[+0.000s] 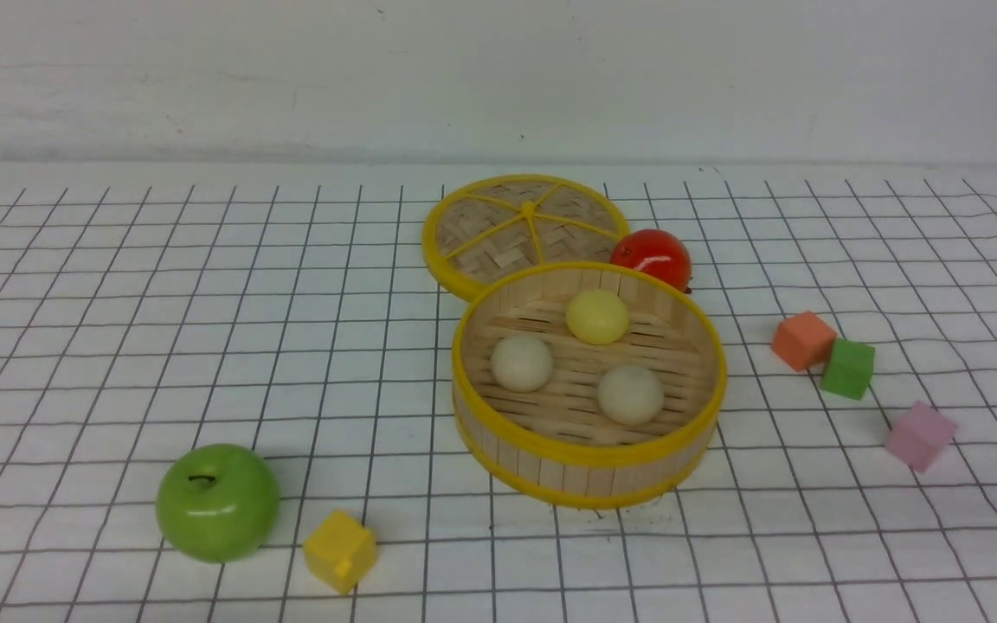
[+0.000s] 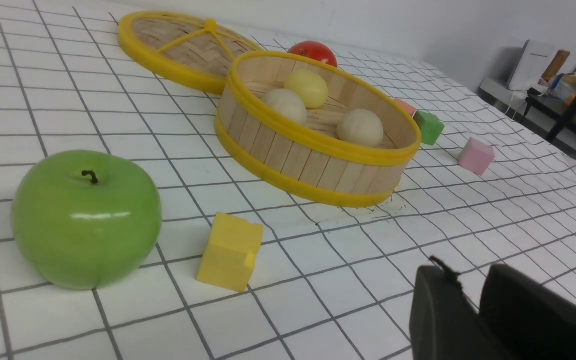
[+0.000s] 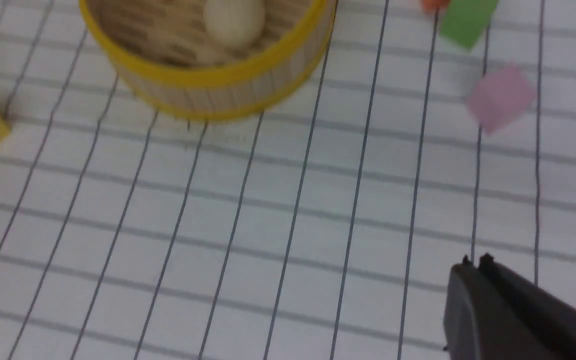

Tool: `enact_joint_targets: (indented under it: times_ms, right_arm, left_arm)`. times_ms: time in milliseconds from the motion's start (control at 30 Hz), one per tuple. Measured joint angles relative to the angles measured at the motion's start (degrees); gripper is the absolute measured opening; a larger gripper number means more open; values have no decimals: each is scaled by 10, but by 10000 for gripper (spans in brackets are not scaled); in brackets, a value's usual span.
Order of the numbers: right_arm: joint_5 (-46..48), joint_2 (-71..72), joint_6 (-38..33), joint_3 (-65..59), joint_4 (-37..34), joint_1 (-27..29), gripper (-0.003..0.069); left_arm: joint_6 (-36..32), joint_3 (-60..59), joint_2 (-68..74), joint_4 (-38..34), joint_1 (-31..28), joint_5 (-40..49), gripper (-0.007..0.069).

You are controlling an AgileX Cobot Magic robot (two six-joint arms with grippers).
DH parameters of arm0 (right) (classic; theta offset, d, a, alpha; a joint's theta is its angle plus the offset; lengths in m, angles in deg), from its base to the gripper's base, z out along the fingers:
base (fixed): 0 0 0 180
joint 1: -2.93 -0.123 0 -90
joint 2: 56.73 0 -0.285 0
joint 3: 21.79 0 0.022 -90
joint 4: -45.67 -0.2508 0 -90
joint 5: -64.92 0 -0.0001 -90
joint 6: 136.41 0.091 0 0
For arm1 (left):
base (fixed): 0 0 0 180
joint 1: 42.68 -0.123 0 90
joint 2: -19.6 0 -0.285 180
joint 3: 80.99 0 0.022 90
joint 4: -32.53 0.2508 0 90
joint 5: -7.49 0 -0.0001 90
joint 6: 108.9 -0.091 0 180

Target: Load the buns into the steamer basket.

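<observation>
Pressing its fingers together on nothing, the right gripper (image 3: 475,267) looks harmless where it is; the risk would come if it swung back over the basket (image 1: 585,453) and its tips clipped the rim, tipping or dragging everything inside. The left gripper (image 2: 475,290) shows a slim notch between its tips and no object there, but how far apart its jaws really stand I cannot tell. Moved low and forward, it could knock the cube (image 2: 230,251) or, beyond that, the apple (image 2: 86,220), which might roll if bumped, being round.

Farther out, all three buns lie within the basket: the yellow bun (image 1: 597,317) toward the back, one pale bun (image 1: 522,363) on the left, the other pale bun (image 1: 630,394) nearer the front right. The job looks done, so the main mistake would be reaching in again: round and smooth, they would probably roll at a nudge. Behind, the lid (image 1: 498,247) and red fruit (image 1: 654,258) sit close to the basket, so a shove to it could shift them too.
</observation>
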Motion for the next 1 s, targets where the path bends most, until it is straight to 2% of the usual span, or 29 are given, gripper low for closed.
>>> enact_joint_targets:
  times_ms: [33,67,167,333,600,1000]
  right_arm:
    - [-55,61,-16,-68,-6,20,-20]
    - [-73,81,-19,-80,-6,26,-20]
    - [-183,225,-33,-264,-6,65,-20]
    - [-230,314,-34,-385,-9,72,-20]
    - [-245,318,-34,-389,-40,83,-20]
    - [-245,318,-34,-389,-47,83,-14]
  left_arm:
    - [0,0,0,0,0,0,127]
    - [0,0,0,0,0,0,127]
    - [0,0,0,0,0,0,128]
    - [0,0,0,0,0,0,129]
    - [0,0,0,0,0,8,139]
    - [0,0,0,0,0,10,153]
